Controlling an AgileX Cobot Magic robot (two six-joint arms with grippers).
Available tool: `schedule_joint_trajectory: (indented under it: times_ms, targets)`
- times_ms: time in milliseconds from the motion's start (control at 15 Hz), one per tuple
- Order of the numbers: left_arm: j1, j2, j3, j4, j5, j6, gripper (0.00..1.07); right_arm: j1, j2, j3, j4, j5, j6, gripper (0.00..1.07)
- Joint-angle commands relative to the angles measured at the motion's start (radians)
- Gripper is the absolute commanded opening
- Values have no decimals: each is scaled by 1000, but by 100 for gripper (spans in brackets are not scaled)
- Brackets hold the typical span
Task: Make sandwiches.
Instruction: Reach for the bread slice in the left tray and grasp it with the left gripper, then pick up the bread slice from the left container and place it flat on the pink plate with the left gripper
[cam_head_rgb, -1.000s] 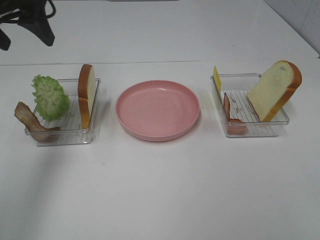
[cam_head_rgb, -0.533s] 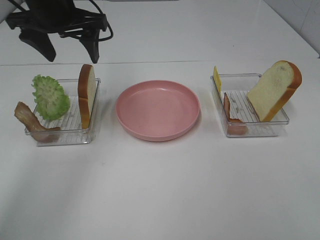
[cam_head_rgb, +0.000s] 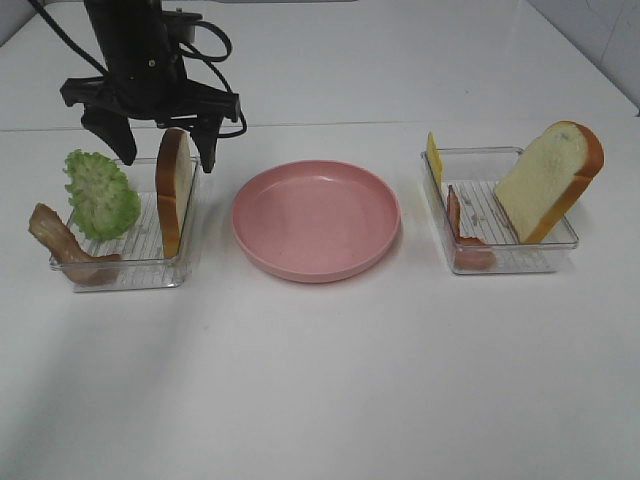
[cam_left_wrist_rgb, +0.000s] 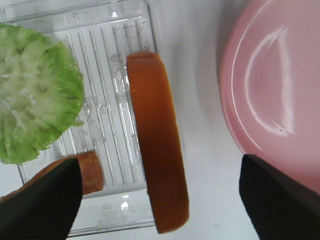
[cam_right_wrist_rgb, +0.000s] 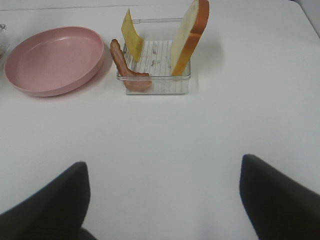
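Left gripper (cam_head_rgb: 150, 148) has moved in. A second ago only a bit of the arm showed at the far-left corner of the high view. Half a second ago it was further in but still behind the left tray (cam_head_rgb: 185, 272). Now it hangs over the back end of that tray.

- Left gripper fingers are spread wide on either side of the left bread slice (cam_head_rgb: 173, 190), which stands on edge along the tray wall nearest the plate (cam_head_rgb: 316, 262). The wrist view shows a clear gap on both sides of the crust, so nothing is gripped.
- One finger (cam_head_rgb: 95, 130) is above the lettuce (cam_head_rgb: 100, 195) and the other is at the tray corner on the plate side. How high the gripper sits above the bread can't be read.
- Right gripper (cam_right_wrist_rgb: 162, 202) is out of the high view. Its wrist view shows the fingers wide apart over bare table (cam_right_wrist_rgb: 160, 140), with nothing between them.

Sandwich parts haven't shifted and are unstacked in the two trays.

- Left tray: lettuce upright, left bacon strip (cam_head_rgb: 60, 245) draped over the outer corner, and the left bread slice.
- Right tray (cam_head_rgb: 560, 245): cheese slice (cam_head_rgb: 434, 157) against the back corner on the plate side, right bacon strip (cam_head_rgb: 460, 228) along that wall, and the right bread slice (cam_head_rgb: 550, 180) leaning on the outer wall.

The plate sits between the trays in the same spot.
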Motion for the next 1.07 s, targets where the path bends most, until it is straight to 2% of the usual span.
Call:
schedule_joint_trajectory:
  times_ms: [67, 267, 333, 467, 600, 867, 1000, 1067]
  targets:
    - [-5, 30, -4, 3, -29, -15, 77, -7, -14, 1, 4, -9, -12, 77]
    - [-5, 30, -4, 11, -35, -30, 59, -7, -14, 1, 4, -9, -12, 77]
    - [-4, 30, -4, 26, -35, -30, 42, -7, -14, 1, 4, -9, -12, 77]
    - [4, 30, -4, 27, -34, -30, 19, -7, -14, 1, 4, -9, -12, 77]
    - [4, 28, -4, 26, -29, -30, 1, -7, -14, 1, 4, -9, -12, 77]
    - [4, -25, -6, 26, 10, -27, 0, -7, -14, 1, 4, -9, -12, 77]
    - [4, -111, -7, 19, 36, -27, 0, -7, -14, 1, 3, -9, -12, 77]
    - [4, -150, -7, 0, 37, -8, 0, -7, -14, 1, 3, -9, -12, 77]
